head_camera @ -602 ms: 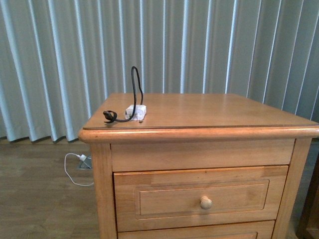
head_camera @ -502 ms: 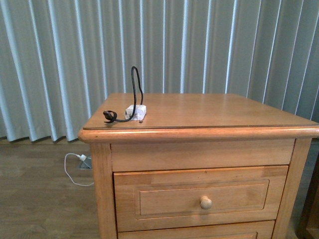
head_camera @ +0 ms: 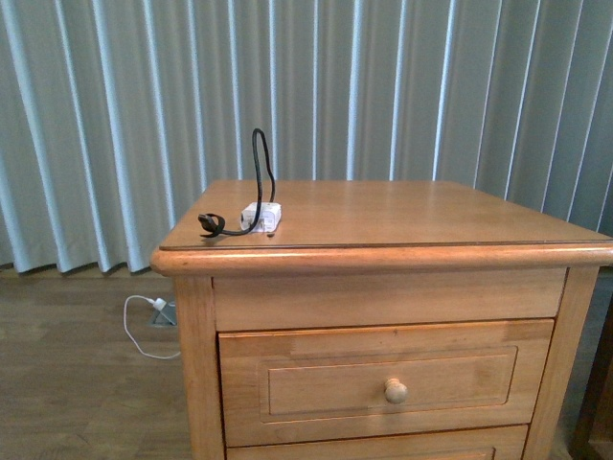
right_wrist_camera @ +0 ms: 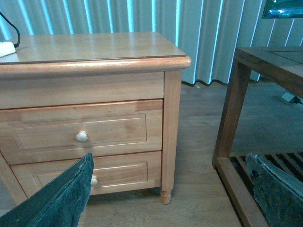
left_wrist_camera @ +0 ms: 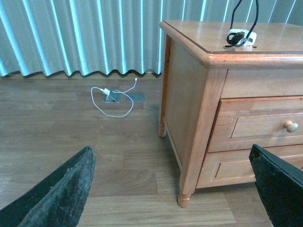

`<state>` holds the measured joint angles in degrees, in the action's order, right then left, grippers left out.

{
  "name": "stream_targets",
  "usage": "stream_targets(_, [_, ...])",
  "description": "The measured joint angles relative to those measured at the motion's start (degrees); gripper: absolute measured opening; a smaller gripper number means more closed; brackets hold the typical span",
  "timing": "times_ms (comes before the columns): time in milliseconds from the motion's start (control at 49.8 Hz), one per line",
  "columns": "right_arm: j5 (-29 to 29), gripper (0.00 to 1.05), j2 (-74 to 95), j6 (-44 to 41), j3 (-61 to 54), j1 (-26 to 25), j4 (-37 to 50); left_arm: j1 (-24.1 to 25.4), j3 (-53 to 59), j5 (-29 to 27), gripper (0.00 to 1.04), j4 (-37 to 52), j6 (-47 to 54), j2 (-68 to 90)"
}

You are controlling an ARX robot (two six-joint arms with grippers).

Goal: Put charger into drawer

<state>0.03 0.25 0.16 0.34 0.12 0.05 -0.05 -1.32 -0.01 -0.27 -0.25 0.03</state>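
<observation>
The charger (head_camera: pixel 261 217), a small white block with a stiff black cable curling up from it, lies on the nightstand top near its front left corner. It also shows in the left wrist view (left_wrist_camera: pixel 242 37); the right wrist view catches only its white corner (right_wrist_camera: pixel 5 48) and part of the cable. The drawer (head_camera: pixel 383 381) is shut, with a round light knob (head_camera: pixel 396 390); it also shows in the left wrist view (left_wrist_camera: pixel 265 125) and the right wrist view (right_wrist_camera: pixel 80 130). My left gripper (left_wrist_camera: pixel 173 189) is open, held back in front of the nightstand's left side, at about the height of its top. My right gripper (right_wrist_camera: pixel 173 189) is open, held back in front of its right side, at about the same height. Neither arm shows in the front view.
A second drawer front (right_wrist_camera: pixel 94 174) sits below the first. A white plug with white cable (left_wrist_camera: pixel 111 96) lies on the wooden floor by the curtain. A dark wooden table with a slatted lower shelf (right_wrist_camera: pixel 246 85) stands right of the nightstand.
</observation>
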Motion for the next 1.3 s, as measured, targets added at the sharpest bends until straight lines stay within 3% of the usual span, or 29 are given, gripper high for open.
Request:
stream_targets(80, [-11.3,0.96,4.7,-4.3,2.4,-2.6,-6.7,0.0,0.0,0.0,0.99,0.0,0.0,0.0])
stream_targets(161, [-13.2,0.96,15.7,-6.4,4.0,-0.7,-6.1,0.0,0.0,0.0,0.99,0.0,0.0,0.0])
stream_targets(402, [-3.4,0.96,52.5,-3.8,12.5,10.4,15.3,0.0,0.0,0.0,0.99,0.0,0.0,0.0])
stream_targets(743, [6.4,0.96,85.6,-2.0,26.1,19.8,32.9,0.0,0.0,0.0,0.99,0.0,0.0,0.0])
stream_targets(1305, [8.7,0.96,116.2,-1.8,49.1,21.2,42.9,0.0,0.0,0.0,0.99,0.0,0.0,0.0])
